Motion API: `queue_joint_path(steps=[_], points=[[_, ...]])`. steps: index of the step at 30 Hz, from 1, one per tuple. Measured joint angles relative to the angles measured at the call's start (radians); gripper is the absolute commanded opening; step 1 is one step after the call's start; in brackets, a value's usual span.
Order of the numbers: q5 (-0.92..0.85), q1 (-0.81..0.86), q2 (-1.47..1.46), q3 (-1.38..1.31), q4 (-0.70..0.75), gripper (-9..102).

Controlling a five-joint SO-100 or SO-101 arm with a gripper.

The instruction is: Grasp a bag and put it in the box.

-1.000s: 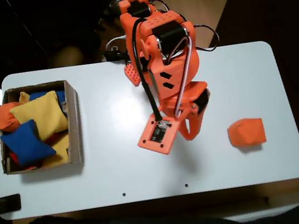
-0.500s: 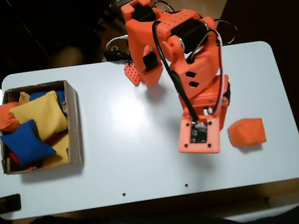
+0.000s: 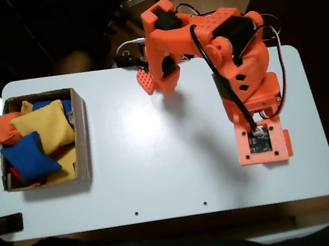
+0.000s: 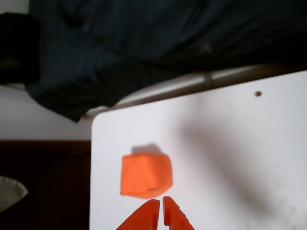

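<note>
Lying flat on the white table [image 4: 216, 158] near its corner, the orange bag [image 4: 145, 175] is seen in the wrist view just beyond the end effector [image 4: 161, 207], whose tips are pressed together and hold nothing. In the fixed view, the box [image 3: 81, 138] sits well apart at the table's left end, filled with yellow and blue bags.

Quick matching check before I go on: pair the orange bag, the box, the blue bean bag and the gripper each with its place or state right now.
Things:
1. orange bag
2. box
3. blue bean bag
4. gripper

Places or states:
A. at the table's left end in the fixed view
B. fingertips together, just short of the bag in the wrist view
C. lying inside the box
D. alone on the white table near its corner

Pairs: 1-D, 2-A, 3-C, 4-B
</note>
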Motion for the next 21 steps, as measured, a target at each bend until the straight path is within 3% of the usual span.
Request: queue_joint_path(steps=[21], points=[[0.029,-0.169,-0.272,-0.310,0.166,0]])
